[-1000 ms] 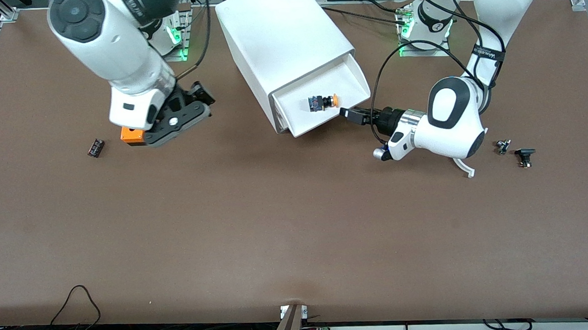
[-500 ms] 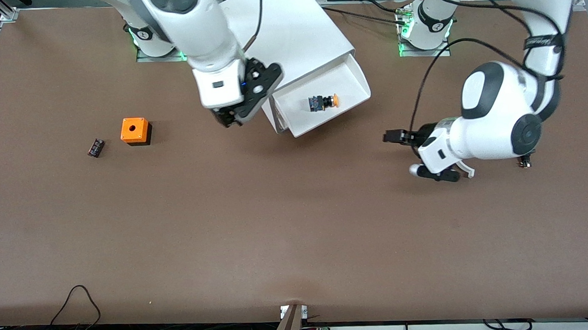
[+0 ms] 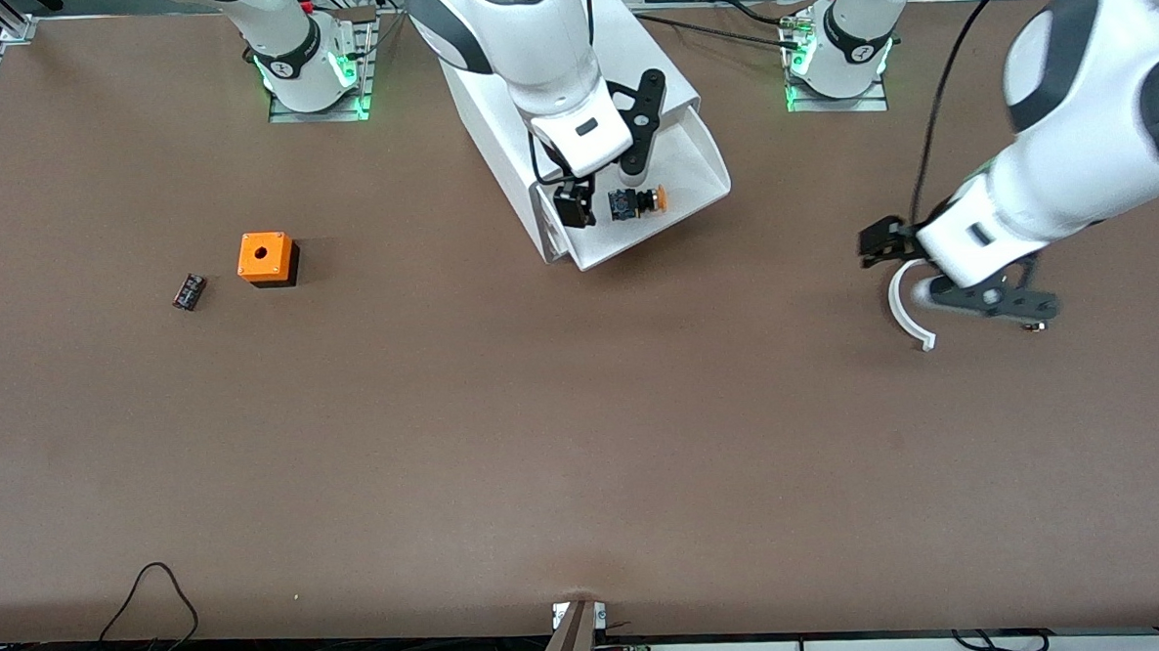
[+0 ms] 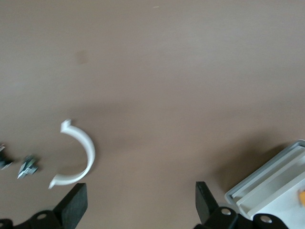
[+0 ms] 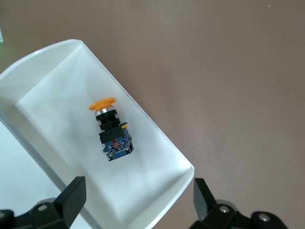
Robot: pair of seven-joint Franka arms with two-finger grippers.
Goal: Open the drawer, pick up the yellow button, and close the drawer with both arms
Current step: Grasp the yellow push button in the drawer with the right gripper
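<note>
Front view shows a brown table (image 3: 507, 446) with a white cabinet (image 3: 530, 83) standing near my two bases, tilted at an angle. Its top drawer (image 3: 700, 169) is pulled out and open. Inside the drawer lies one thing, the button (image 3: 638, 203): it rests on its side on the drawer floor, orange cap pointing toward my left arm's end of the table, black body with a blue end toward the cabinet.

My right gripper (image 3: 601, 183) hangs over the open drawer, right above the button, fingers spread wide and holding nothing. Right wrist view looks straight down between those spread fingers (image 5: 71, 195) at the button (image 5: 111, 131), which sits near the middle of the white drawer (image 5: 157, 143), clear of its walls.

My left gripper (image 3: 939, 271) is over bare table toward my left arm's end, well apart from the cabinet, fingers also spread and empty. Just under it a white curved clip (image 3: 904, 309) lies flat on the table. Left wrist view shows that clip (image 4: 81, 155), a small grey part (image 4: 27, 167) beside it, and a corner of the drawer (image 4: 276, 186) at the edge.

Toward my right arm's end of the table sit an orange cube (image 3: 266, 258) with a round hole on top and, beside it, a small black part (image 3: 188, 291)
</note>
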